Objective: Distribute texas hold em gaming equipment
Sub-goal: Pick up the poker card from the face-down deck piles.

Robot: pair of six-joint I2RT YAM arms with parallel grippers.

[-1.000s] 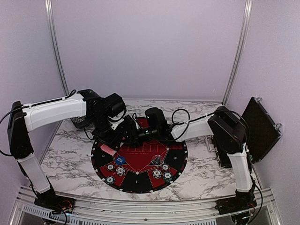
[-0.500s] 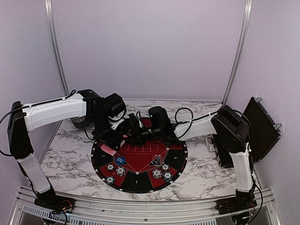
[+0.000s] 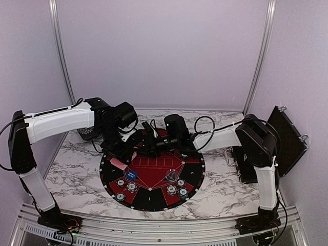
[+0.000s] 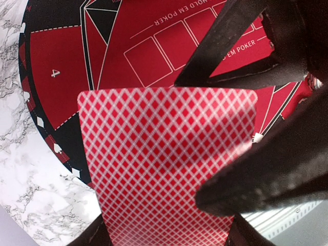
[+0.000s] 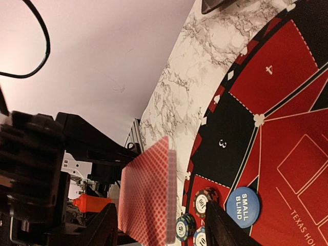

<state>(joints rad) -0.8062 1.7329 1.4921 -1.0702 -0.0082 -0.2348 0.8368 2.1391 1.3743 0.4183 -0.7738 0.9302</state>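
A stack of red-backed playing cards [image 4: 164,164] stands in my left gripper [image 4: 166,238], which is shut on its lower end, above the left part of the round black-and-red mat [image 3: 195,174]. From above, the left gripper [image 3: 123,156] hangs over the mat's left rim. My right gripper [image 3: 146,145] reaches in from the right, and its dark fingers [image 4: 266,169] lie over the cards' right side. In the right wrist view the cards [image 5: 148,200] show edge-on between the open jaws of the right gripper [image 5: 161,230]. Poker chips [image 3: 132,186] and a blue small-blind marker [image 5: 242,207] lie on the mat.
More chips [image 3: 179,188] sit on the mat's near right sector, and striped chips [image 5: 206,201] lie beside the marker. A black case [image 3: 284,138] leans at the right wall. A dark object [image 3: 87,134] sits behind the left arm on the marble table [image 3: 77,179].
My right gripper has moved slightly to the right, still near the cards held in the left gripper. The left arm and the cards have stayed put.
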